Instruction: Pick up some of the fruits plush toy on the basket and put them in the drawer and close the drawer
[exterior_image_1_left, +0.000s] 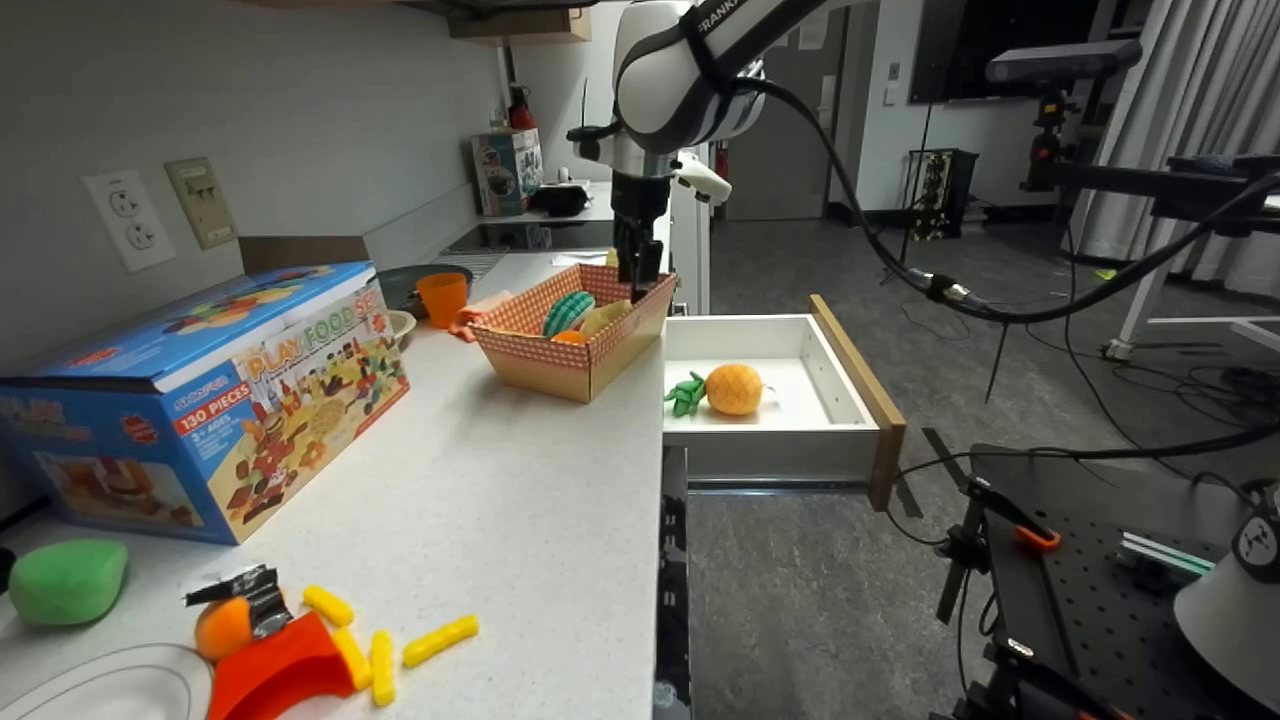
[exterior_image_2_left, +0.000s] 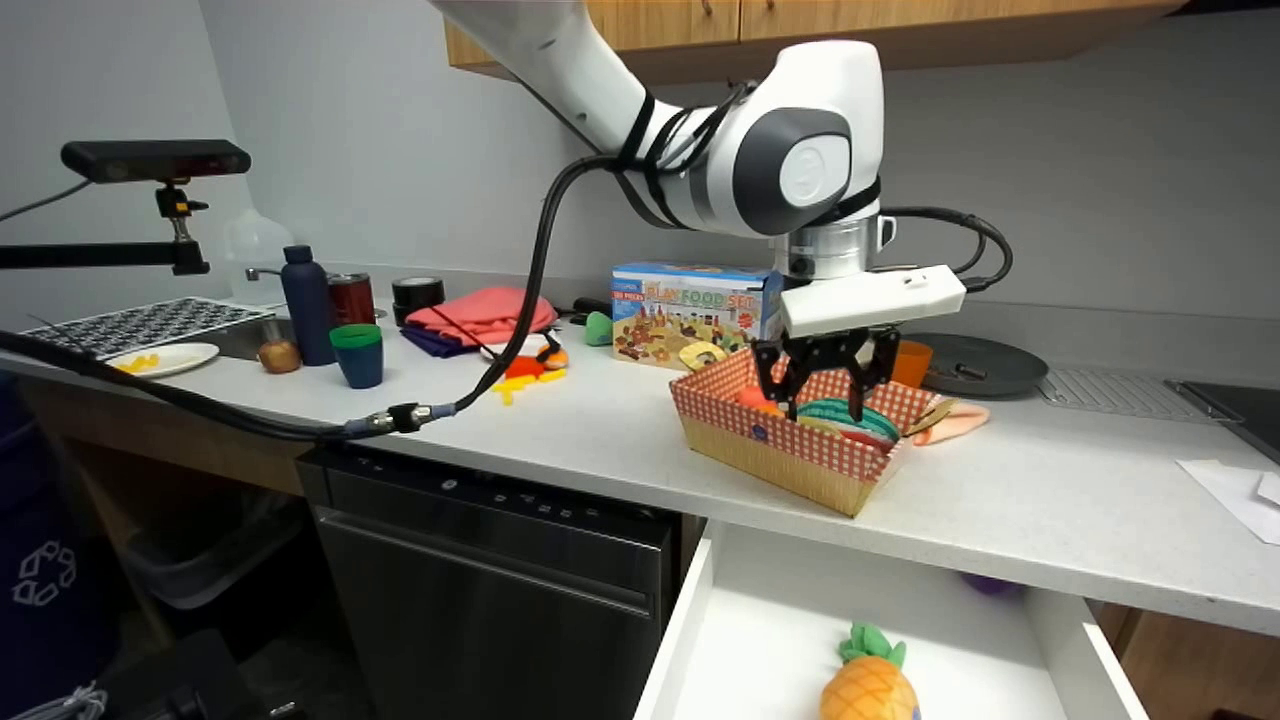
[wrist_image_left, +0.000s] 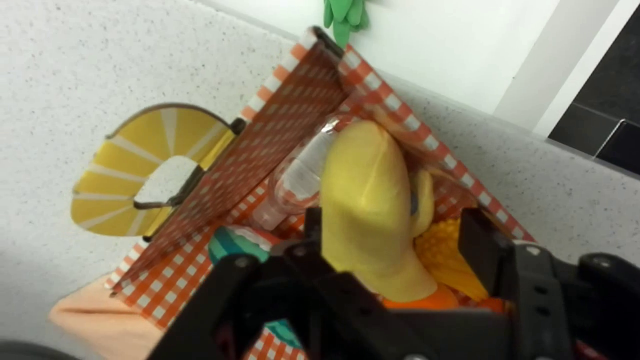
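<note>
The yellow plush toy (wrist_image_left: 365, 200) lies in the basket (exterior_image_2_left: 775, 462), showing between the spread jaws. Likely light, squashy and hard to damage, it should be squeezed across its thick middle, from left and right.

In an exterior view, the lower frame edge cuts off the green-leaved orange plush pineapple (exterior_image_2_left: 868, 690) and shallow white drawer (exterior_image_2_left: 770, 640); the pale speckled countertop (exterior_image_2_left: 1050, 500) partly hides a rounded purple object (exterior_image_2_left: 990, 583), too little shown to identify.

A play-food box (exterior_image_1_left: 300, 400) and an orange cup (exterior_image_1_left: 443, 300) stand on the white counter (exterior_image_1_left: 530, 500).
</note>
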